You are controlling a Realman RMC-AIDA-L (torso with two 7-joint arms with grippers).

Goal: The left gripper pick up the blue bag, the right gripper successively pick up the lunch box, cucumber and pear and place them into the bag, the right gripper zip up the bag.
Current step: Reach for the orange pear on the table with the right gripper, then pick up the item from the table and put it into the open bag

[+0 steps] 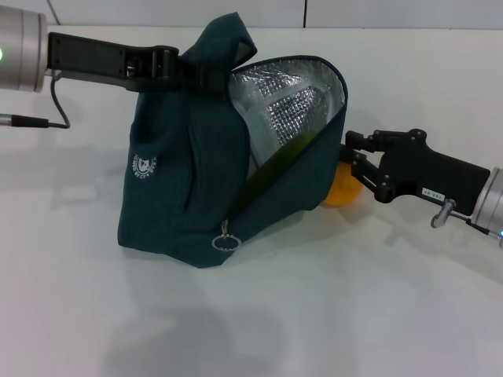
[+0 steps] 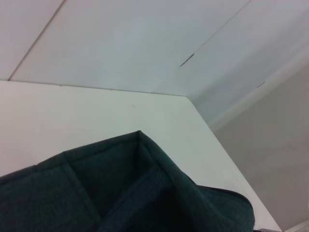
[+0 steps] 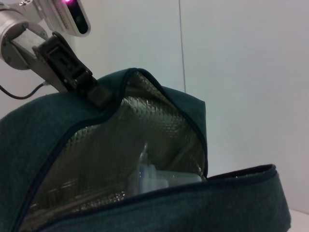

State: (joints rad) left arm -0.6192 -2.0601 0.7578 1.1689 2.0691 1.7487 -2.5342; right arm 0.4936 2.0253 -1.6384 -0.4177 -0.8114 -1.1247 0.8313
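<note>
Lunch box (image 3: 159, 176) inside blue bag (image 1: 181, 196); pear (image 1: 343, 191) right of it.

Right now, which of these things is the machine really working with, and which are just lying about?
Part of the job:
- blue bag, held up at its top by the left end effector
- lunch box inside the bag
- cucumber inside the bag
- pear at the right end effector, beside the bag's mouth

Just there:
- white table
- black cable
</note>
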